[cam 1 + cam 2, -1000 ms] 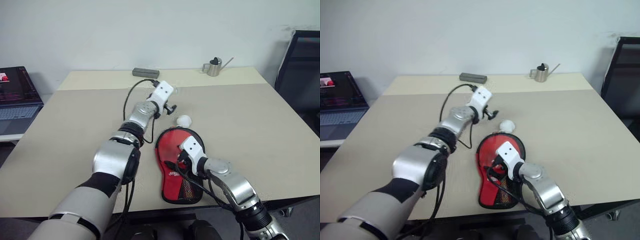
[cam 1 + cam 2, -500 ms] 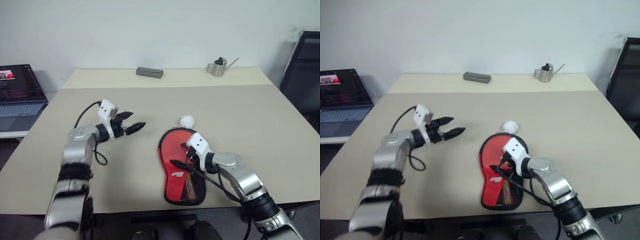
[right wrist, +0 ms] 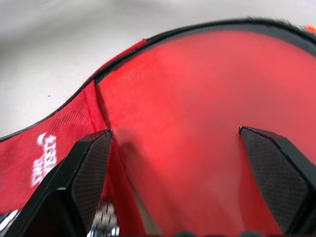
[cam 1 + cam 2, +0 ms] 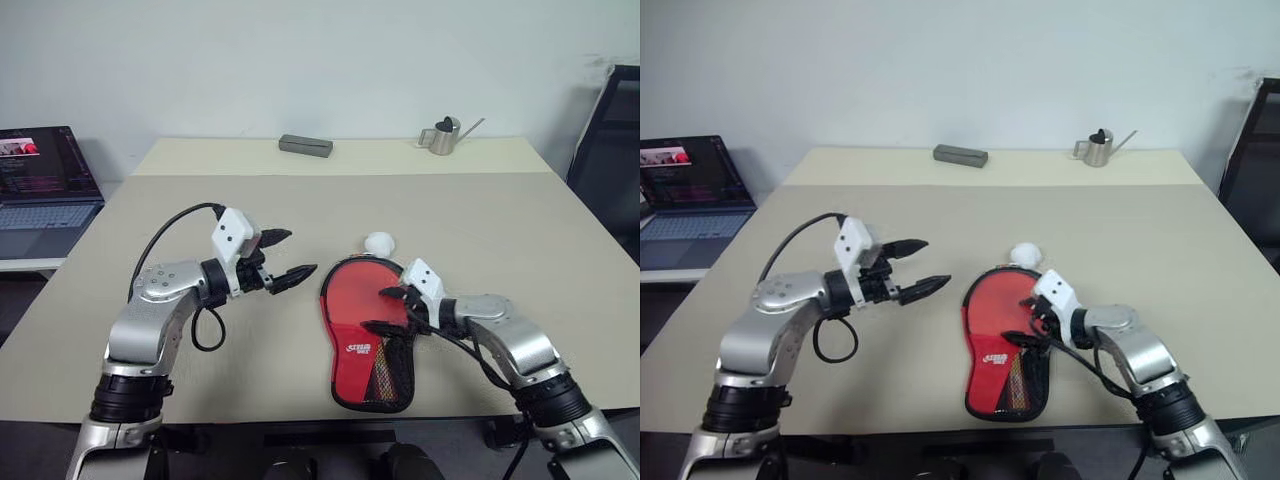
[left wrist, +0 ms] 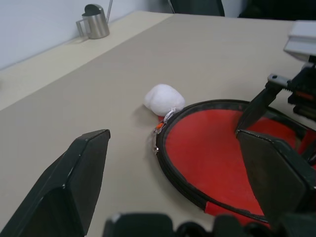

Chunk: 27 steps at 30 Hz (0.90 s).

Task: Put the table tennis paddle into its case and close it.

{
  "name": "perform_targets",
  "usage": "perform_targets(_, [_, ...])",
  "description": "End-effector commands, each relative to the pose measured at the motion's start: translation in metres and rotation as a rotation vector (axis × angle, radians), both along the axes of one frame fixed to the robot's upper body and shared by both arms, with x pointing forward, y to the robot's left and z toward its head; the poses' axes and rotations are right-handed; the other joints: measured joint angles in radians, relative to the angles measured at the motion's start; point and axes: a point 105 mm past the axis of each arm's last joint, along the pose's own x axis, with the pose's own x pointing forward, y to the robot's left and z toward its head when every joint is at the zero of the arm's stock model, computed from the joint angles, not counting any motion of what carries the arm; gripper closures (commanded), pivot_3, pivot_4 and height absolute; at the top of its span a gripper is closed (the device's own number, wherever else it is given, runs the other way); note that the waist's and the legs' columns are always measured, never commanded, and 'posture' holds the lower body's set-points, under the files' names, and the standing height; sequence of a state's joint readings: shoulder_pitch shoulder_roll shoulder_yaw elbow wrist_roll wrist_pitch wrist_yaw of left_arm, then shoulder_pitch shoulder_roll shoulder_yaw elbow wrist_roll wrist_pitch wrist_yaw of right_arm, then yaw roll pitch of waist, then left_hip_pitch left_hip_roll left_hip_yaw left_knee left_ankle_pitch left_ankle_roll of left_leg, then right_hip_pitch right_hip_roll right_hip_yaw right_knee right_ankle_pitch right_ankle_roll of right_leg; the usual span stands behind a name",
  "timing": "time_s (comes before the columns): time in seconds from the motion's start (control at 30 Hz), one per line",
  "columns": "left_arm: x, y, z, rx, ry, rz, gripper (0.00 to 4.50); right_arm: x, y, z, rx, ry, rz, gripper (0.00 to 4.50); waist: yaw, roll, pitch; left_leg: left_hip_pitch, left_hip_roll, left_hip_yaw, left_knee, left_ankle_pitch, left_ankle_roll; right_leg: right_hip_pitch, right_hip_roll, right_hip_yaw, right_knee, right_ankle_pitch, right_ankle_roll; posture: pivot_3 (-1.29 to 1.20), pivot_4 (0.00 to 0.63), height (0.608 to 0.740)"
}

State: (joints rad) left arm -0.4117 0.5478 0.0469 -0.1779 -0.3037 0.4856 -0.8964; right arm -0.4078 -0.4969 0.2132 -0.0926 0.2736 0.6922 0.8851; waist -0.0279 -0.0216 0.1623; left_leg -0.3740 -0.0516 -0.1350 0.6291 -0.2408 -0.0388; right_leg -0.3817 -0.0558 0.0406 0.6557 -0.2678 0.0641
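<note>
Left eye view: case point(image 4: 365, 325) lies flat on the table point(image 4: 520, 230), right gripper point(image 4: 385, 310) spread wide just over it, left gripper point(image 4: 288, 256) spread, empty, beside its rim.

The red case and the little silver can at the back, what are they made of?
The case looks like soft woven cloth: matte red, black edging, a see-through black mesh pocket. The can looks like metal, probably steel: grey and shiny with a thin spout.

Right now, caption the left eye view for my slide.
Both open grippers, left and right, flank the red case on the table; white ball behind.
</note>
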Motion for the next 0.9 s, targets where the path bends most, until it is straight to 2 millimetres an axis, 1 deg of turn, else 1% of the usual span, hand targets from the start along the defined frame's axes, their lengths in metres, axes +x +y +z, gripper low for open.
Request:
perform_targets(0.03, [0.003,-0.017,0.009,-0.006,-0.061,-0.023,0.05,-0.008,-0.012,0.026,0.049,-0.006,0.037,0.0,0.002,0.001,0.001,-0.002,0.0,0.0,0.0,0.0,0.0,-0.002,0.0,0.0,0.0,0.0,0.0,0.0,0.15,0.74])
perform_targets(0.1, [0.005,-0.024,0.007,-0.003,-0.053,-0.046,0.05,-0.01,-0.023,0.035,0.05,-0.007,0.041,0.0,0.003,0.001,0.002,-0.007,-0.001,0.0,0.001,0.0,0.0,-0.006,0.0,-0.001,0.0,0.002,-0.003,0.0,0.15,0.74])
perform_targets(0.17, [0.007,-0.034,0.005,-0.016,-0.035,-0.073,0.05,-0.009,-0.035,0.044,0.047,-0.018,0.027,0.0,0.002,0.0,0.004,-0.008,-0.001,0.0,0.001,0.0,0.0,-0.007,-0.001,0.0,0.0,0.003,-0.004,0.0,0.15,0.74])
perform_targets(0.23, [0.007,-0.043,0.004,-0.027,-0.025,-0.106,0.05,-0.007,-0.043,0.051,0.045,-0.03,0.013,0.0,0.002,-0.001,0.005,-0.008,-0.001,0.0,0.0,0.0,0.0,-0.007,-0.001,-0.001,-0.001,0.003,-0.004,0.0,0.15,0.74])
perform_targets(0.27, [0.008,-0.05,0.002,-0.035,-0.013,-0.124,0.05,-0.005,-0.048,0.057,0.053,-0.036,-0.001,0.0,0.0,-0.001,0.005,-0.008,-0.001,0.001,0.0,0.0,0.0,-0.007,0.0,-0.001,-0.001,0.003,-0.004,0.0,0.15,0.74])
perform_targets(0.37, [0.01,-0.072,-0.012,0.005,0.003,-0.185,0.05,-0.002,-0.059,0.07,0.066,-0.054,-0.03,0.0,-0.001,-0.001,0.006,-0.009,-0.001,0.001,0.0,0.0,0.001,-0.007,0.0,-0.001,-0.004,0.003,-0.004,0.0,0.15,0.74])
perform_targets(0.53, [0.011,-0.094,-0.034,0.064,0.057,-0.257,0.05,-0.005,-0.072,0.074,0.042,-0.06,-0.072,0.0,-0.001,-0.001,0.006,-0.01,-0.003,0.001,0.0,-0.001,0.002,-0.007,0.0,-0.001,-0.007,0.003,-0.004,0.0,0.15,0.74])
perform_targets(0.6, [0.009,-0.1,-0.043,0.107,0.059,-0.292,0.05,-0.005,-0.077,0.075,0.032,-0.06,-0.094,0.0,-0.001,-0.001,0.007,-0.011,-0.003,0.001,0.0,-0.001,0.002,-0.007,0.0,-0.001,-0.007,0.003,-0.004,0.0,0.15,0.74])
perform_targets(0.7, [0.01,-0.104,-0.052,0.131,0.079,-0.289,0.05,-0.007,-0.083,0.079,0.027,-0.07,-0.122,0.0,0.0,-0.001,0.007,-0.012,-0.002,0.001,0.0,-0.002,0.003,-0.007,-0.001,-0.001,-0.008,0.003,-0.004,0.0,0.15,0.74])
perform_targets(0.8, [0.006,-0.104,-0.065,0.169,0.098,-0.308,0.05,-0.008,-0.086,0.081,0.027,-0.076,-0.138,0.0,0.0,-0.001,0.007,-0.012,-0.002,0.001,0.0,-0.002,0.003,-0.007,-0.001,0.0,-0.009,0.003,-0.004,0.0,0.15,0.74])
perform_targets(0.9, [0.005,-0.101,-0.079,0.185,0.127,-0.294,0.05,-0.009,-0.085,0.083,0.034,-0.081,-0.147,0.0,-0.001,-0.001,0.007,-0.011,-0.002,0.001,0.0,-0.002,0.003,-0.007,-0.001,-0.001,-0.008,0.003,-0.004,0.0,0.15,0.74])
